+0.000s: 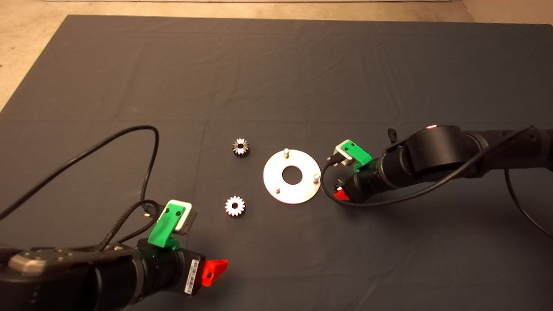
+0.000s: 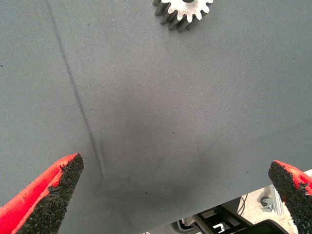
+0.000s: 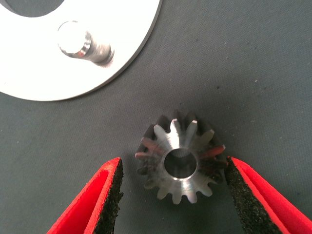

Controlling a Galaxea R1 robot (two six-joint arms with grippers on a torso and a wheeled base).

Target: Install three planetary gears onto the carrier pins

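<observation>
The silver disc (image 1: 292, 176) lies mid-mat with three bare carrier pins (image 1: 285, 151) standing near its rim. Two planetary gears rest flat on the mat left of it, one farther back (image 1: 240, 147) and one nearer (image 1: 235, 206). My right gripper (image 1: 340, 190) is low at the disc's right edge. In the right wrist view it has closed on a third gear (image 3: 181, 163) that lies flat beside the disc (image 3: 122, 63) and one pin (image 3: 80, 44). The pads are at the teeth. My left gripper (image 1: 214, 271) hangs open at the lower left, short of the nearer gear (image 2: 183, 12).
A black cable (image 1: 147, 142) loops over the mat from the left arm. Another cable (image 1: 328, 190) curls by the right wrist next to the disc. The mat's near edge and some frame parts (image 2: 219, 222) show under the left gripper.
</observation>
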